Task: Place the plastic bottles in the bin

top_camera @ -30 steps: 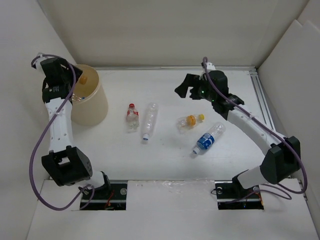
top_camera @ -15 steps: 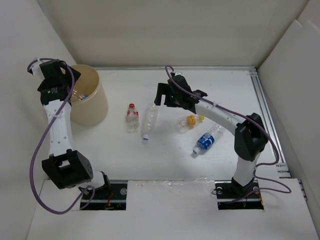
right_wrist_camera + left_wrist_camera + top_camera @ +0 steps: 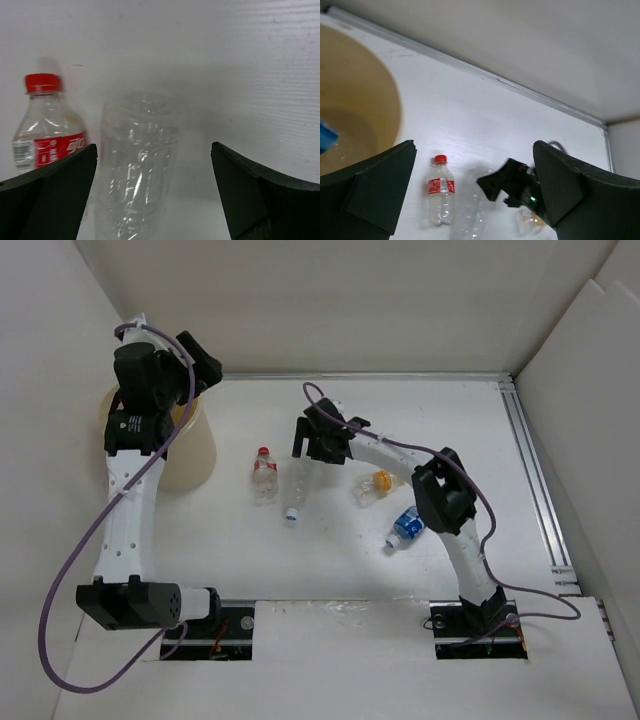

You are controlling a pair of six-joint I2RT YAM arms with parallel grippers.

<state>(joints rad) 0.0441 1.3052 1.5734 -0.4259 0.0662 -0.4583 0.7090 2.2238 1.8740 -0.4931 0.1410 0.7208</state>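
Currently the right hand (image 3: 314, 442), released with fingers spread wide and empty, hovers at the base end of the clear white-capped bottle (image 3: 136, 160), which lies flat on the counter (image 3: 330, 540) directly ahead of this hand, inside the finger gap and slightly toward its left finger. The left hand (image 3: 198, 370), also released and empty, is above the bin (image 3: 195, 460) and well apart, so the right arm is the nearer. The bottle's long axis crosses the fingers' closing line, cap pointing back toward the arm bases; the red-capped bottle (image 3: 263, 477) lies parallel just outside the left finger.

White bench (image 3: 330, 560) boxed in by pale walls (image 3: 330, 300).
Metal rail (image 3: 537, 480) runs down the frame's right side; light soft, even.
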